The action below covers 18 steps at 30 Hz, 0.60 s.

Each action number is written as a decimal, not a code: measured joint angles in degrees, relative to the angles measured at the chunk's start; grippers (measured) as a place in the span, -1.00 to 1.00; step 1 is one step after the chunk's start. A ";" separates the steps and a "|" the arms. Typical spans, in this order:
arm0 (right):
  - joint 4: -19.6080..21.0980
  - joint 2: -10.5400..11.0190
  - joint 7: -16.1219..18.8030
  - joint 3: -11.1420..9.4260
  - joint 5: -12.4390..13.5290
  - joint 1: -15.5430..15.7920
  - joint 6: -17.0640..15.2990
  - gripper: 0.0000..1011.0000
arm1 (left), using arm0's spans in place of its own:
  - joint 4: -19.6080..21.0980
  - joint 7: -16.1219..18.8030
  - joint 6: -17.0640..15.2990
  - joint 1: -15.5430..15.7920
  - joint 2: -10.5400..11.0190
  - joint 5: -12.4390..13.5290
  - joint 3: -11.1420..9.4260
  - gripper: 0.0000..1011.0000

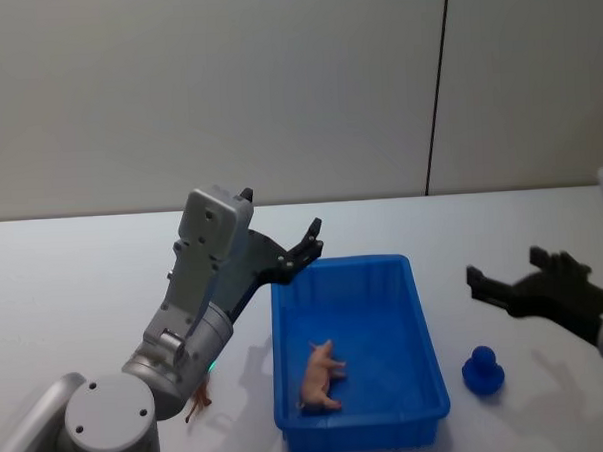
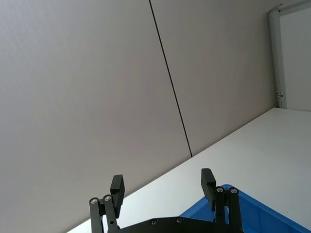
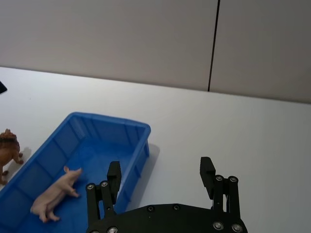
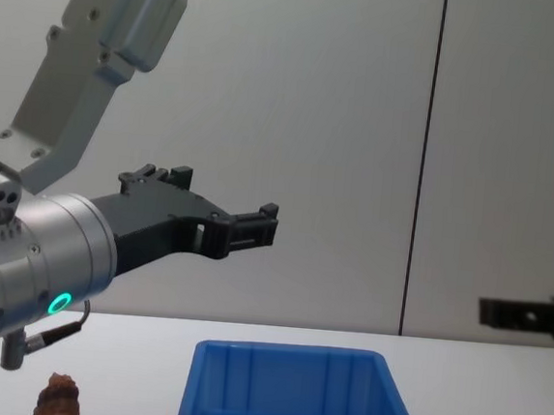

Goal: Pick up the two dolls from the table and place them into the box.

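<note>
The blue box (image 1: 362, 435) stands mid-table with a pale pink pig doll (image 1: 321, 377) lying on its floor, also seen from the right wrist (image 3: 53, 196). A rounded blue doll (image 1: 482, 370) sits on the white table (image 1: 522, 221) just right of the box. Left of the box stands a reddish-brown doll (image 1: 199, 402), partly hidden behind my left arm. My left gripper (image 1: 310, 244) hangs open and empty above the box's far left corner. To the right of the box, my right gripper (image 1: 504, 267) is open and empty, above the table behind the blue doll.
A grey panelled wall (image 1: 275, 87) with a dark vertical seam runs behind the table. Bare tabletop lies behind the box (image 3: 137, 128). My left arm's big grey links (image 1: 199, 291) stand beside the box's left wall.
</note>
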<state>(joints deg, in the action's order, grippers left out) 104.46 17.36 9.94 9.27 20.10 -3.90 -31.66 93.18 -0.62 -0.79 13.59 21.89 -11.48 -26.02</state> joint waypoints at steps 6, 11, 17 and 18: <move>2.81 1.99 -0.71 -1.24 2.61 3.76 -1.64 0.98 | 0.00 0.00 0.00 0.00 0.00 0.00 0.00 0.98; 4.23 3.27 -1.02 -1.86 4.02 6.34 -2.93 0.98 | 0.00 0.00 0.00 0.00 0.00 0.00 0.00 0.98; 5.22 4.42 -2.27 -2.28 4.36 8.68 -4.64 0.98 | 0.00 0.00 0.00 0.00 0.00 0.00 0.00 0.98; 5.30 4.55 -2.47 -2.31 4.34 8.98 -4.89 0.98 | 0.00 0.00 0.00 0.00 0.00 0.00 0.00 0.98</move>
<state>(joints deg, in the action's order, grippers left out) 109.76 21.91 7.47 6.96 24.44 5.07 -36.55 93.18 -0.62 -0.79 13.58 21.89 -11.48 -26.03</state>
